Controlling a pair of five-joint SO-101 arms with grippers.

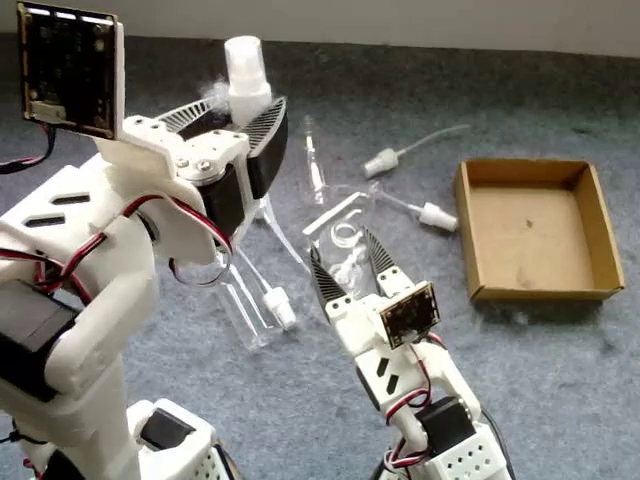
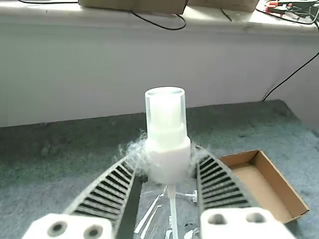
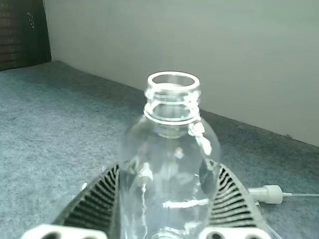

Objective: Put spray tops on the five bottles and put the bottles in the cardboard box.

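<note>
Early days for us: left gripper (image 2: 167, 167) clamps a spray top (image 2: 166, 132), right gripper (image 3: 169, 186) an uncapped bottle (image 3: 169, 149), nothing in the cardboard box (image 1: 603, 225) yet.

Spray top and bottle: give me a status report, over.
Left gripper shut on capped spray top. Right gripper shut on open-necked bottle. Loose spray tops lie near the cardboard box, not yet fitted.

A workshop-like room: a grey carpet-like surface (image 1: 560, 380) runs up to a plain white wall (image 2: 89, 69), whose white ledge (image 2: 45, 12) carries loose black cables (image 2: 159, 22) and what look like red-handled hand tools (image 2: 279, 6).
</note>
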